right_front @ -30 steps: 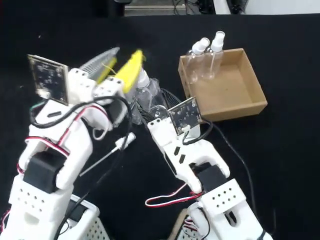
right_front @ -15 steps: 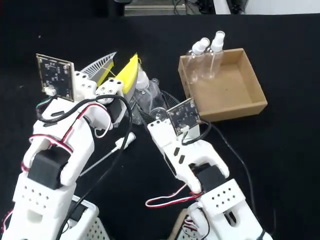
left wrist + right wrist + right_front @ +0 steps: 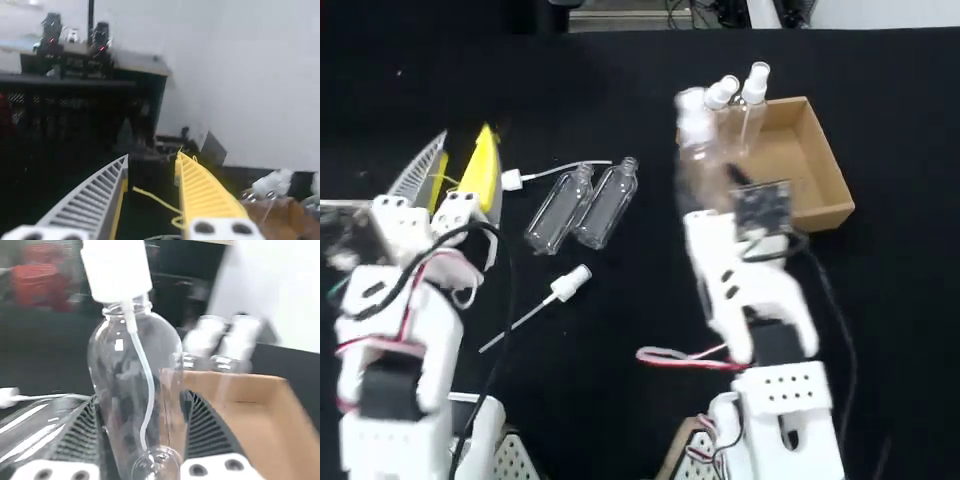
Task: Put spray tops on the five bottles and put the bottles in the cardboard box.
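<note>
My right gripper [image 3: 707, 188] is shut on a clear bottle [image 3: 694, 135] with a white spray top [image 3: 116, 267], held upright beside the near-left wall of the cardboard box [image 3: 798, 178]. Its dark fingers [image 3: 75, 432] clamp the bottle [image 3: 131, 390] from both sides. Two capped bottles [image 3: 740, 100] stand in the box's far-left corner. Two uncapped bottles [image 3: 582, 206] lie side by side on the table. One loose spray top [image 3: 514, 178] lies beside them, another [image 3: 570, 282] nearer the arms. My left gripper [image 3: 458, 168] is open at the left, holding nothing [image 3: 151, 156].
The table is covered in black cloth. The box's floor [image 3: 250, 407] is bare to the right of the two standing bottles [image 3: 220, 340]. White arm bases stand at the near edge. Cables [image 3: 680, 357] trail beside the right arm.
My right arm has carried the capped bottle right to the box's left wall. My left arm has drawn back to the left, uncovering the two lying bottles.
</note>
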Action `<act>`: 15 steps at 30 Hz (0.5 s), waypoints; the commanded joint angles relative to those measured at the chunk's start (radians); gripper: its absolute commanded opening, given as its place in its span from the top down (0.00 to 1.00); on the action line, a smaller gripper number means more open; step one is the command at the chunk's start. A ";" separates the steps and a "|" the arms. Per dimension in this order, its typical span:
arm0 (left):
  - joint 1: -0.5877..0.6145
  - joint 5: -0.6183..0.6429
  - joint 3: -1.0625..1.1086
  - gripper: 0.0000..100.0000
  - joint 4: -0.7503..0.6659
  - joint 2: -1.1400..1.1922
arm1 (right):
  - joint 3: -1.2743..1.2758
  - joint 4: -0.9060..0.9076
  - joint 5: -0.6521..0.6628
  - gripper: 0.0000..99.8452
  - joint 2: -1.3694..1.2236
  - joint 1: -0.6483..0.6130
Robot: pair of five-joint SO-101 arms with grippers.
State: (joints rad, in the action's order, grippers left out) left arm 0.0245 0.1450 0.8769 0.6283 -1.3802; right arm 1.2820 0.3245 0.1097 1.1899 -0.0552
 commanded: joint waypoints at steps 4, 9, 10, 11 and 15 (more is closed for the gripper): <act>0.124 0.002 0.662 0.85 -0.500 -0.109 | -0.274 0.193 0.002 0.99 0.016 0.443; 0.119 0.009 0.828 0.85 -0.641 -0.164 | -0.409 0.193 0.002 0.99 -0.077 0.727; 0.116 0.009 0.829 0.85 -0.611 -0.173 | -0.440 0.193 0.002 0.99 -0.130 0.763; 0.108 0.009 0.828 0.85 -0.589 -0.176 | -0.476 0.193 0.002 0.99 -0.189 0.793; 0.085 0.008 0.829 0.85 -0.494 -0.184 | -0.611 0.120 -0.006 0.99 -0.496 0.884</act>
State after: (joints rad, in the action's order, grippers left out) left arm 0.1335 0.1450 1.6809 0.0560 -1.5489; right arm 0.8048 0.5071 0.1097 0.8984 0.7564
